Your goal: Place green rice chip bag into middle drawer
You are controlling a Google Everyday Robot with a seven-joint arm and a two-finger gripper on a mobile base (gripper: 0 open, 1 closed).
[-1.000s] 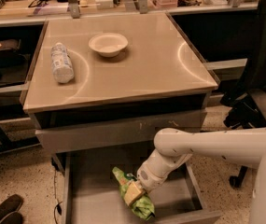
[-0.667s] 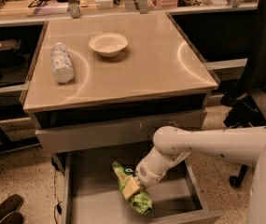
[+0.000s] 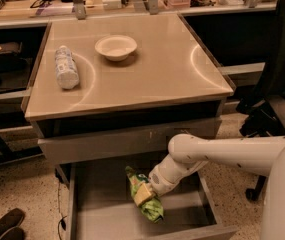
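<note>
1. Two idle items sit on the cabinet top [image 3: 157, 79]: a white plastic bottle [image 3: 66, 67] lying on its side at left, and a bowl [image 3: 115, 47] upright to its right. Both are well apart from the work and play no part in it.
2. Below, the middle drawer [image 3: 99, 211] stands pulled out beneath the shut upper drawer front [image 3: 127, 141]. Its grey floor is exposed, evidently to receive the bag.
3. The green rice chip bag [image 3: 153, 211] is within the drawer's outline, right of centre and tilted. Whether its lower end touches the floor cannot be told.
4. The gripper [image 3: 143, 194] has its jaws closed across the bag's middle. The white arm [image 3: 222, 154] reaches in from the right. The grip is judged to be kept so the bag can be lowered before release.
5. Compared with a second ago, bag and gripper sit slightly nearer the drawer's back. Bottle and bowl are unmoved.
</note>
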